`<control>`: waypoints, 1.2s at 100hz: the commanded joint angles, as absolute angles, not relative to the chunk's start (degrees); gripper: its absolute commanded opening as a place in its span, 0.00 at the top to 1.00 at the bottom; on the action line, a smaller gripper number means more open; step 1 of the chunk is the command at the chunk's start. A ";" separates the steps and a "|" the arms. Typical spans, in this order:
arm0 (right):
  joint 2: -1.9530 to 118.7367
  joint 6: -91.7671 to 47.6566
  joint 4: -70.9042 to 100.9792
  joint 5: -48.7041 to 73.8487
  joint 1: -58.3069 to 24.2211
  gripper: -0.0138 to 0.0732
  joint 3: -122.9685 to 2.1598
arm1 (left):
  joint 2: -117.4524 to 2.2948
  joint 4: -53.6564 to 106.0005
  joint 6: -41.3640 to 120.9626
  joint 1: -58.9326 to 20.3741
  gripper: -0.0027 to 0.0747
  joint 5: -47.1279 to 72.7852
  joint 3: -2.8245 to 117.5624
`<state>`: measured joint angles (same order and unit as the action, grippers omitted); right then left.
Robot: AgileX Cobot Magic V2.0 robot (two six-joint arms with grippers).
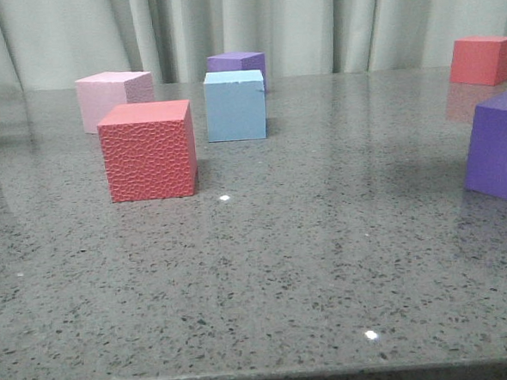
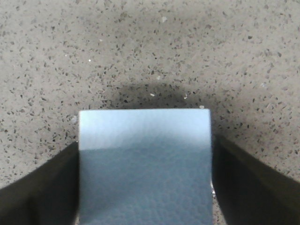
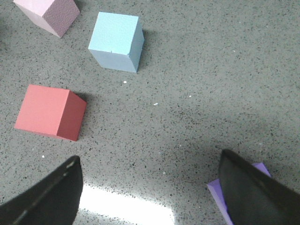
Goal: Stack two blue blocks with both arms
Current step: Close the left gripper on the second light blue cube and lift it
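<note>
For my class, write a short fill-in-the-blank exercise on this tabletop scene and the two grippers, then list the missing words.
1. The left gripper is closing on a light ____ foam cube.
2. The right gripper is ____, holding nothing.
3. On the grey speckled stone table, the second light blue foam cube stands directly in front of a ____ foam cube.
4. The pale pink foam cube stands behind the textured ____ foam cube.

Missing words: blue; open; purple; red

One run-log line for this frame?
left gripper: closing on blue block | right gripper: open, empty | second blue block: on table
</note>
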<state>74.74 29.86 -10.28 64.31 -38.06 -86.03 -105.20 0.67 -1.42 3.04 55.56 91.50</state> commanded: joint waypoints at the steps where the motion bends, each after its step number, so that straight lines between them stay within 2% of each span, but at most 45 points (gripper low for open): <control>1: 72.67 29.78 -11.30 61.83 -38.11 0.16 -87.36 | -102.36 0.67 -1.32 3.20 0.42 53.73 93.44; 10: 72.67 29.78 -11.30 62.01 -38.11 0.16 -87.36 | -102.36 0.67 -1.32 3.20 0.49 53.83 93.44; 26: 72.67 29.78 -11.30 61.95 -38.11 0.16 -87.36 | -102.36 0.67 -1.32 3.20 0.54 55.45 93.96; 48: 72.67 29.78 -11.36 61.95 -38.11 0.16 -87.36 | -102.00 1.83 -1.99 2.52 0.54 60.84 102.26; 72: 72.67 29.78 -11.36 62.12 -38.11 0.16 -87.36 | -101.88 2.90 -12.44 -0.47 0.54 69.13 115.22; 93: 72.67 29.78 -11.76 63.03 -38.11 0.16 -87.29 | -101.88 3.43 -18.66 -7.60 0.54 71.08 121.86; 120: 72.67 29.78 -16.77 67.00 -38.11 0.16 -87.12 | -102.49 1.51 -27.41 -18.76 0.54 68.27 122.49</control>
<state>74.74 29.86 -12.94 67.77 -38.06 -86.03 -104.98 2.34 -23.65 -15.10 72.07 120.64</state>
